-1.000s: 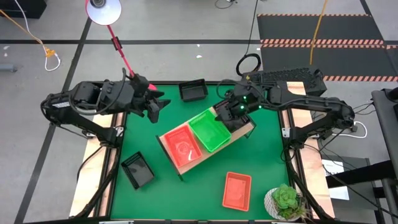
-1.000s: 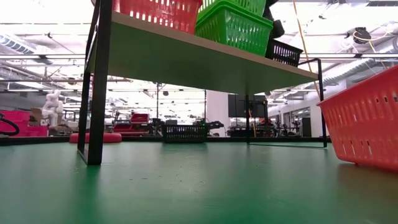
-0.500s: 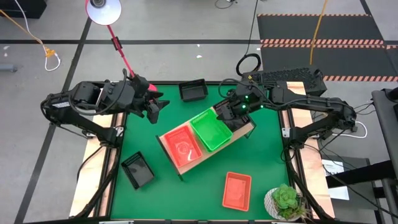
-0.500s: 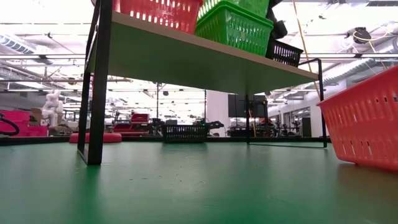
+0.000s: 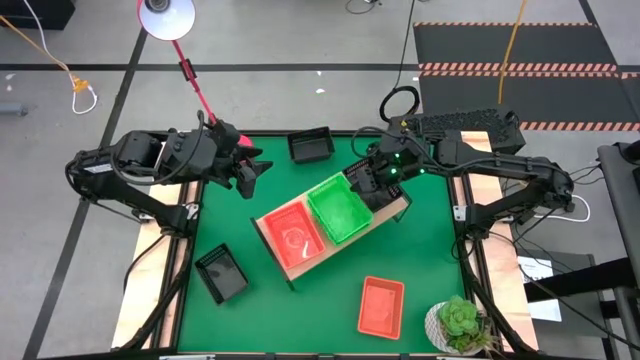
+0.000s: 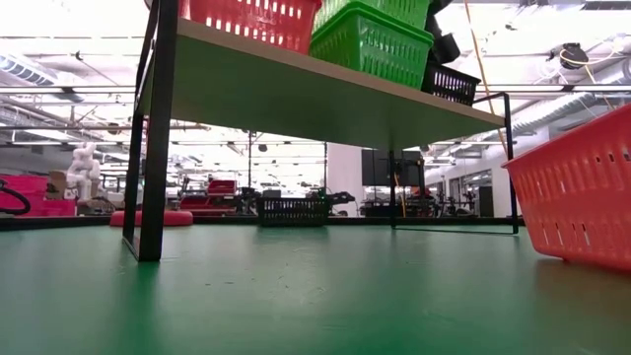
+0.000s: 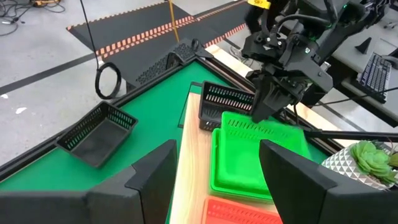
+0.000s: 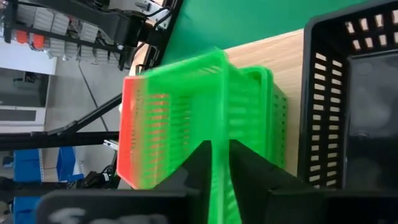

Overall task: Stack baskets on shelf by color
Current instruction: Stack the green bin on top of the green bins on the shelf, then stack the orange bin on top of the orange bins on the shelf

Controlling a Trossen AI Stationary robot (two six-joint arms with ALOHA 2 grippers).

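The light wooden shelf board on its thin black frame (image 5: 300, 262) stands slantwise in the middle of the green-topped counter (image 5: 300, 320). On it, side by side, sit an orange-red perforated plastic basket (image 5: 294, 236), a stack of green perforated plastic baskets (image 5: 338, 212) in the middle, and a black perforated plastic basket (image 7: 227, 99) at the end nearest the right arm.

The right gripper (image 5: 368, 180) is at the far edge of the green stack. In the right wrist view its two dark fingers (image 8: 202, 163) are pinched close together on the rim of the top green basket, with green plastic showing in the narrow slit between them. In the low view the green stack (image 6: 370, 41) sits on the shelf between the orange-red basket (image 6: 251, 18) and the black one (image 6: 452, 83).

The left gripper (image 5: 250, 170) hovers over the counter's rear left area, apart from the shelf, its fingers (image 7: 152, 177) partly open and empty.

Loose on the counter lie a second black basket (image 5: 311, 146) near the rear edge, a third black basket (image 5: 221, 273) at the front left, and another orange-red basket (image 5: 381, 306) at the front right, just beside a round white patterned pot holding a green succulent (image 5: 458, 324).

No brand, label or writing can be read anywhere.
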